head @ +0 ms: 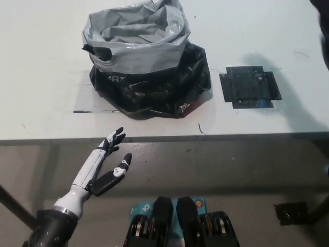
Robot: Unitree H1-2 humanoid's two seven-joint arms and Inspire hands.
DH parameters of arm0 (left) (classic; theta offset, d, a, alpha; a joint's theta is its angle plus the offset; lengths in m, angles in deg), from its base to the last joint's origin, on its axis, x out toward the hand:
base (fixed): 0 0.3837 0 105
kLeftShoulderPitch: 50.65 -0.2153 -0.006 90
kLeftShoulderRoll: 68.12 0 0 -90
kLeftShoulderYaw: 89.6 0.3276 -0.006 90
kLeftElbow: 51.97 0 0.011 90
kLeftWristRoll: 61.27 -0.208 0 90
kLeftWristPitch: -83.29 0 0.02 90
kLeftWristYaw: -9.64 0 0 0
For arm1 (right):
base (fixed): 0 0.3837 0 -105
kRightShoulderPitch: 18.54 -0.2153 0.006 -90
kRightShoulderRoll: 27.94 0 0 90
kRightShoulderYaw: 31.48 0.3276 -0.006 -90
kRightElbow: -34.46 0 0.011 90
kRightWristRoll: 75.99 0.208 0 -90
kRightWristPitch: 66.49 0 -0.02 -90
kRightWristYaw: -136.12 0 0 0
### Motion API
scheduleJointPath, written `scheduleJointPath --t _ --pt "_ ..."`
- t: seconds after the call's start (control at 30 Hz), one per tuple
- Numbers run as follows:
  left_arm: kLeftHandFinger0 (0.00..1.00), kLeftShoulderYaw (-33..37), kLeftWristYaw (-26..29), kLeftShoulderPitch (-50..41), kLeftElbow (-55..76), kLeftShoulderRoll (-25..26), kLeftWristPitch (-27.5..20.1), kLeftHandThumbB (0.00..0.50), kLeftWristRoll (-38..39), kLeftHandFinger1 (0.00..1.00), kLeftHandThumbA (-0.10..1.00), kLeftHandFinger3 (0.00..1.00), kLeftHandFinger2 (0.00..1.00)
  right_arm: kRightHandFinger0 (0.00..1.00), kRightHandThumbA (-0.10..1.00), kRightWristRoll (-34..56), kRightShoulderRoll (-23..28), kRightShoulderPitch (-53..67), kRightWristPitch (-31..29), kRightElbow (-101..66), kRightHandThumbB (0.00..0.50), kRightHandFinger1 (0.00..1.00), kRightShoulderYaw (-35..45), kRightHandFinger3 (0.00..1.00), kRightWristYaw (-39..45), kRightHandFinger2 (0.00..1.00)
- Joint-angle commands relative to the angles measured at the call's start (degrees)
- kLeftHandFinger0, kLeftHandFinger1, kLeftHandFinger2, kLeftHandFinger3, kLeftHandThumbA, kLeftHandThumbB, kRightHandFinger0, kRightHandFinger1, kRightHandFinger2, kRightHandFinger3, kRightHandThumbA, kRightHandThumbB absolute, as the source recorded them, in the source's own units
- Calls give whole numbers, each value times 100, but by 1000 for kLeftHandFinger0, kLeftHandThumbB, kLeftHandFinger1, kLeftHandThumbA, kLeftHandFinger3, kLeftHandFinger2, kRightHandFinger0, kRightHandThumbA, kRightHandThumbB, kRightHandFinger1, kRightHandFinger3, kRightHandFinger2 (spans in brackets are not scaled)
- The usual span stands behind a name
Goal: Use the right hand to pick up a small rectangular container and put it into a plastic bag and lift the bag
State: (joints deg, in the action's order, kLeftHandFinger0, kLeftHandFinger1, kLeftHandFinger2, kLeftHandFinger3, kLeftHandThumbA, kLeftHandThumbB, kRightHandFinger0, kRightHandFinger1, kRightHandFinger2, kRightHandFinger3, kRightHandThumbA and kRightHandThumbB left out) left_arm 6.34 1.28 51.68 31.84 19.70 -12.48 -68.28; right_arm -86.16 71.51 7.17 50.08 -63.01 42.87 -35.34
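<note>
A plastic bag (144, 67), grey inside and black outside, stands open on the white table (41, 103) at the upper middle of the head view. Only crumpled grey lining shows inside it, and no small rectangular container is visible anywhere. Of my black right arm (324, 31) just a sliver shows at the top right edge; its hand is out of the picture. My white left hand (108, 164) rests below the table's front edge at the lower left, open with fingers spread and holding nothing.
A black taped square (249, 87) lies flat on the table to the right of the bag. The table's front edge (205, 138) runs across the middle of the picture. A small black block (295, 212) sits low at the right.
</note>
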Motion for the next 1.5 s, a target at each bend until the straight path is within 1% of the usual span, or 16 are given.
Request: scheduleJointPath --t 0.0,0.07,0.13,0.23,0.3,0.37,0.5,0.57,0.6,0.63,0.73,0.83,1.1,1.2,1.37,1.47 --pt "1000 -141 183 616 164 24 -173 161 -139 1000 784 1000 1000 1000 1000 450 1179 1074 36 -3984 359 1000 1971 1000 86 1000" --pt "1000 -145 206 589 210 35 -203 150 -173 1000 821 1000 1000 1000 1000 659 1102 1566 36 -4463 413 1000 2317 1000 -141 1000" --pt "1000 -148 215 612 233 45 -145 157 -206 1000 866 1000 1000 1000 1000 490 1004 1879 -146 -4626 401 1000 2481 1000 -345 1000" --pt "1000 -159 185 690 215 35 -74 182 -152 1000 882 1000 1000 1000 1000 446 620 2843 -1144 -4695 327 1000 2840 1000 -856 1000" --pt "1000 -169 174 759 178 27 -49 197 -121 1000 900 1000 1000 1000 1000 436 0 3712 -2016 -4695 269 1000 2748 1000 -1208 1000" --pt "1000 -169 170 778 135 35 -83 192 -122 1000 910 1000 1000 1000 1000 431 -294 4117 -2386 -4695 269 1000 2612 1000 -1259 1000" --pt "1000 -177 179 774 88 26 -115 193 -129 1000 966 1000 1000 1000 1000 399 -1095 5168 -2853 -4633 354 1000 2001 1000 -1308 1000" --pt "1000 -180 170 723 105 42 -119 190 -131 1000 981 1000 1000 1000 1000 367 -1307 5440 -3205 -4330 360 1000 1760 1000 -1284 1000" --pt "1000 -179 151 683 105 56 -146 197 -113 1000 1000 1000 1000 1000 1000 93 -1388 5621 -3306 -4083 420 1000 1558 1000 -1221 1000" --pt "1000 -181 136 650 107 60 -158 210 -93 1000 1000 1000 1000 1000 1000 19 -1381 5697 -3328 -3949 432 1000 1488 1000 -1154 1000" --pt "1000 -166 97 428 115 105 -309 239 -67 1000 1000 1000 1000 1000 1000 295 -1195 5913 -3711 -2650 392 1000 1301 1000 -696 1000" --pt "1000 -145 118 266 121 109 -397 245 -110 1000 1000 1000 1000 1000 1000 352 -1267 5903 -3850 -1719 422 1000 1286 1000 -629 1000" --pt "1000 -110 102 -233 100 13 -570 340 -3 1000 1000 1000 1000 1000 1000 420 -1588 5935 -4046 479 322 1000 1136 1000 -502 1000" --pt "1000 -93 81 -443 191 23 -552 329 -11 1000 1000 1000 1000 1000 1000 414 -1607 6152 -4094 807 221 1000 1082 1000 -427 1000" --pt "1000 -54 88 -651 306 42 -469 349 -134 1000 1000 1000 1000 1000 1000 221 -1569 6290 -4361 1086 267 1000 973 1000 -425 1000" --pt "1000 -37 105 -799 325 59 -557 322 -193 1000 1000 1000 1000 1000 1000 -26 -1578 6373 -4477 1184 298 1000 803 1000 -469 1000"
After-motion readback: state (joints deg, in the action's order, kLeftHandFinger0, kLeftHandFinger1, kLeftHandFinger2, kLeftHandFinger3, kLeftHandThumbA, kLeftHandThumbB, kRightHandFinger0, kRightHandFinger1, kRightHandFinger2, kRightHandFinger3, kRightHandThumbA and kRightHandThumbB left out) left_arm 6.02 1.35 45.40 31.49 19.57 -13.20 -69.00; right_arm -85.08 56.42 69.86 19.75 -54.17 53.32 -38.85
